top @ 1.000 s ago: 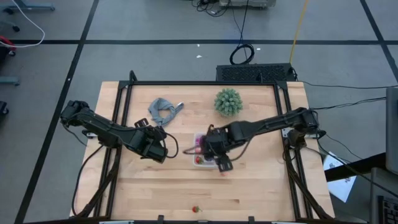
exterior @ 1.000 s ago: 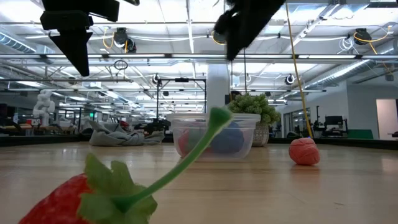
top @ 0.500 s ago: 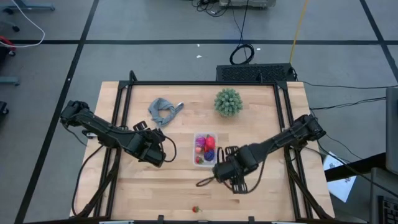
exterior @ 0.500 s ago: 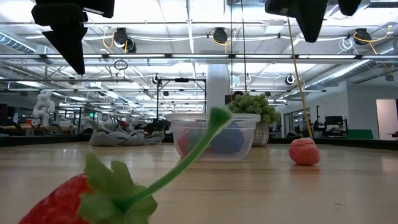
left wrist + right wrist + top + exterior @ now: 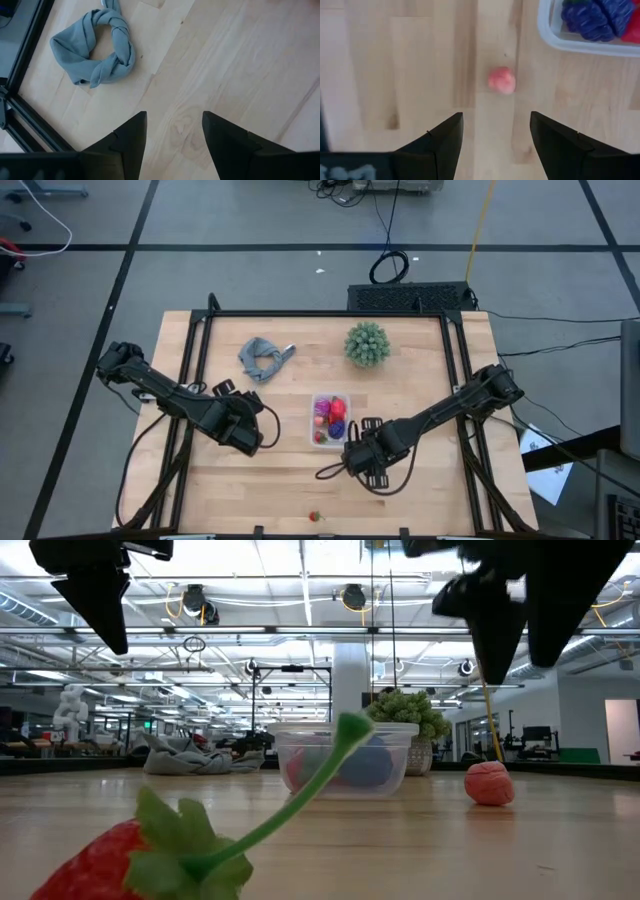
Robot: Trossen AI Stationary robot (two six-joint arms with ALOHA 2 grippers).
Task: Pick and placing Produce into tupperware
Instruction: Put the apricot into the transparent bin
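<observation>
Right wrist view shows the right gripper [image 5: 492, 137] spread open above a round pink fruit [image 5: 501, 80] lying just outside the tupperware [image 5: 555, 35], so an off-centre pinch could roll it away.

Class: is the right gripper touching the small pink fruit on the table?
Apart. The right wrist view shows bare wood between the open right gripper and the pink fruit.

You see the clear tupperware [image 5: 330, 420] upright mid-table, holding red, magenta and dark purple produce | a small pink-red fruit [image 5: 501, 80] lies loose just beside it | a stemmed strawberry [image 5: 315, 517] rests near the table's front edge.
</observation>
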